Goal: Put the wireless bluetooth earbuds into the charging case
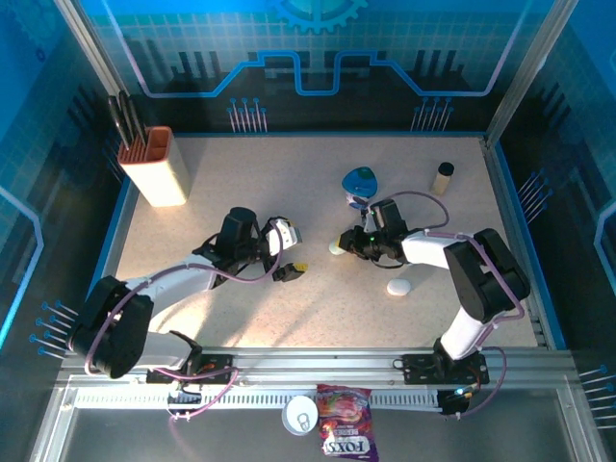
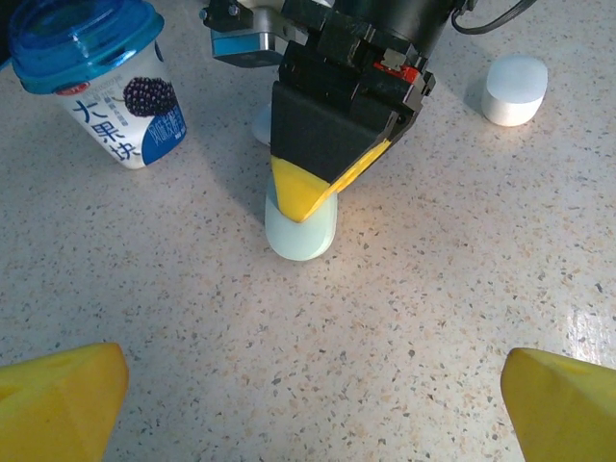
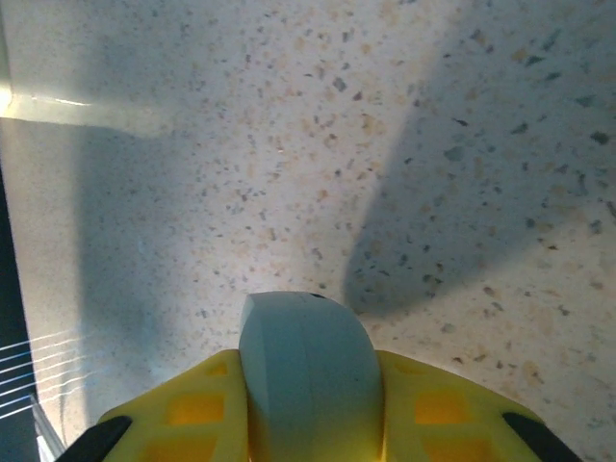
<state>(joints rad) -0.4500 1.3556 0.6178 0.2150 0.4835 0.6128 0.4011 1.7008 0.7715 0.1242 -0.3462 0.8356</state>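
A pale teal charging case [image 3: 310, 375] stands on edge on the speckled table, and my right gripper [image 3: 310, 423] is shut on it between its yellow fingers. The left wrist view shows the same case [image 2: 301, 236] under the right gripper's yellow fingertips [image 2: 306, 192]. From above the case [image 1: 335, 248] sits mid-table at the right gripper [image 1: 343, 244]. My left gripper [image 2: 313, 404] is wide open with nothing between its fingers, facing the case from a short way off. In the top view the left gripper [image 1: 291, 269] is left of the case. The earbuds are out of view.
A white pebble case [image 1: 399, 287] lies right of centre. A blue-lidded yogurt cup [image 1: 361, 181] and a small bottle [image 1: 443, 176] stand further back. A knife block [image 1: 159, 166] stands at the back left. A snack bag [image 1: 346, 433] lies off the near edge.
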